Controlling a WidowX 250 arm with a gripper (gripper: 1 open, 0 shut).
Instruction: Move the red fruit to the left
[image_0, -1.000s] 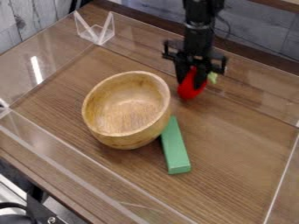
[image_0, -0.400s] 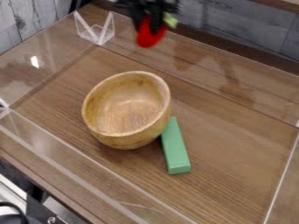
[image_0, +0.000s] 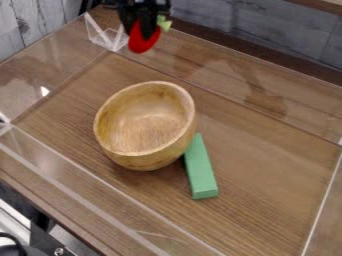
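At the top of the camera view the red fruit (image_0: 144, 38), a small glossy strawberry, hangs in the air. My gripper (image_0: 143, 25) is shut on it from above, with the dark fingers reaching down from the frame's top edge. The fruit is held above the table's back left area, beyond the far rim of the wooden bowl (image_0: 143, 124) and clear of it.
A flat green block (image_0: 201, 167) lies against the bowl's right side. A clear plastic stand (image_0: 107, 33) sits at the back left, just left of the held fruit. Low transparent walls (image_0: 40, 80) ring the wooden tabletop.
My gripper lifted the red fruit from the table at the bowl's back right and carried it left across the back, to the upper left.
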